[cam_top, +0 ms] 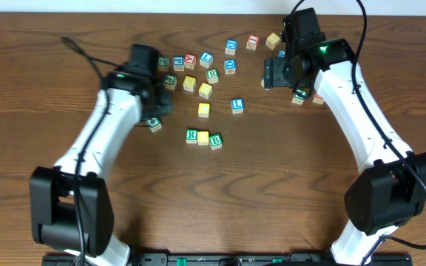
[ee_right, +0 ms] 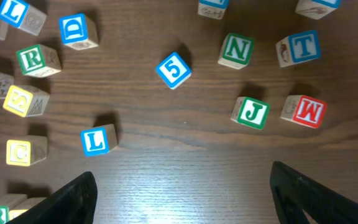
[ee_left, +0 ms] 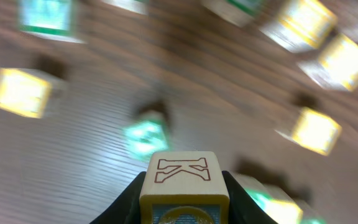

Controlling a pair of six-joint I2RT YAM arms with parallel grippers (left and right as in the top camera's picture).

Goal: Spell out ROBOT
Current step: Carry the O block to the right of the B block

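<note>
A row of three blocks lies mid-table: a green R block [cam_top: 191, 135], a yellow block [cam_top: 203, 137] and a green B block [cam_top: 215, 141]. My left gripper [cam_top: 161, 103] is shut on a block [ee_left: 185, 186] that shows a red outlined K on one face and a yellow ring on blue on the face below it; it is held above the table. My right gripper [ee_right: 185, 199] is open and empty over bare wood. A blue T block [ee_right: 300, 48] lies ahead of it on the right. In the overhead view the right gripper [cam_top: 271, 74] is at the back right.
Loose letter blocks are scattered over the back of the table [cam_top: 220, 192]: a blue L [ee_right: 97, 140], blue 5 [ee_right: 174, 70], green N [ee_right: 236, 50], green J [ee_right: 251, 113], red M [ee_right: 304, 111], green R [ee_right: 36, 59], blue D [ee_right: 78, 30]. A green block [cam_top: 154, 124] lies beside the left arm.
</note>
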